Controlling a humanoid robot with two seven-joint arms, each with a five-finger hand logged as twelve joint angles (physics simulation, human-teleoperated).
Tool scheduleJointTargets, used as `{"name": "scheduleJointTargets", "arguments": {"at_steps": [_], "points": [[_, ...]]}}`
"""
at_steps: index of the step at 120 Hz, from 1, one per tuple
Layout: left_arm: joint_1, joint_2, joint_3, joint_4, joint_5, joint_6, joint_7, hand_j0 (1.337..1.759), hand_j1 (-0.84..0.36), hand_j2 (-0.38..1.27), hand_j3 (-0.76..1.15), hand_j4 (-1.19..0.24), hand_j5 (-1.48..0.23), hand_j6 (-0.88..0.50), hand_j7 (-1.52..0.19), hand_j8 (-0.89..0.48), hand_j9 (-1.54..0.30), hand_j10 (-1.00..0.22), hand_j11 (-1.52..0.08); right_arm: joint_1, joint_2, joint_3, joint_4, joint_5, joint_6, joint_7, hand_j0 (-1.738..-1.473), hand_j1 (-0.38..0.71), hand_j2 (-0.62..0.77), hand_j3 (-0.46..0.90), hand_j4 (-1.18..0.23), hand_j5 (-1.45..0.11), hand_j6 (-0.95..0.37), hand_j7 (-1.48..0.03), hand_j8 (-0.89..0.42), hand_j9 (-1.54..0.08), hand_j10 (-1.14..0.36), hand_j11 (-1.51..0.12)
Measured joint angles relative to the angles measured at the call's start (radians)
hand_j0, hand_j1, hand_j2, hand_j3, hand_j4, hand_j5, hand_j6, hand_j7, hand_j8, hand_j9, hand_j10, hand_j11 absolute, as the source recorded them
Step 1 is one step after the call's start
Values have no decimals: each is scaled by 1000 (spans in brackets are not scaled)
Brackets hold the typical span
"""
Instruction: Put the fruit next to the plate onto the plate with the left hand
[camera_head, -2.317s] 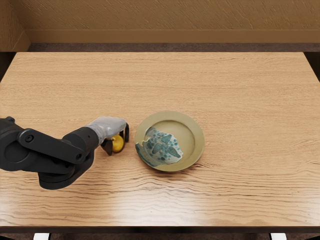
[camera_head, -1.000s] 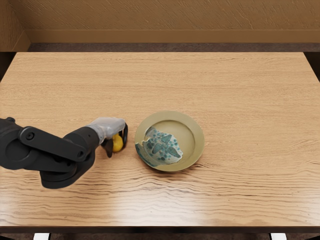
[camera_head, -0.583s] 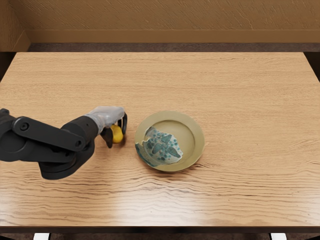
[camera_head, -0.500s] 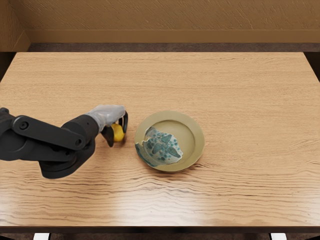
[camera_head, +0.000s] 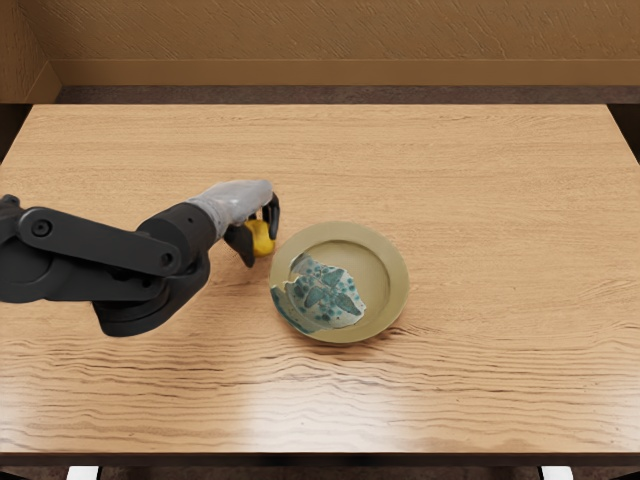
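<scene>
A small yellow fruit (camera_head: 261, 238) is held in my left hand (camera_head: 256, 228), whose dark fingers curl around it. The hand hovers just left of the plate's upper-left rim, lifted off the table. The olive-green plate (camera_head: 384, 262) with a teal and white pattern in its middle lies at the table's centre. My left arm (camera_head: 100, 265) comes in from the left edge. Part of the fruit is hidden by the fingers and palm.
The wooden table (camera_head: 480, 170) stretches wide on all sides of the plate. A brown wall runs along the far edge.
My left hand has risen and moved up and to the right with the fruit, from beside the plate's left edge to its upper-left rim.
</scene>
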Motion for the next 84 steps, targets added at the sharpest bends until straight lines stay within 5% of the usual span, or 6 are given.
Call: {"name": "scheduleJointTargets", "arguments": {"at_steps": [84], "points": [[-19, -10, -184, -1, -97, -120, -3, 1653, -269, 420, 0, -825, -1224, -391, -1188, -447, -1146, -861, -1147, 0, 0, 0, 0, 0, 0, 0, -1658, -320, -5, 0, -24, -31, -24, -31, -24, -31, -24, -31]]}}
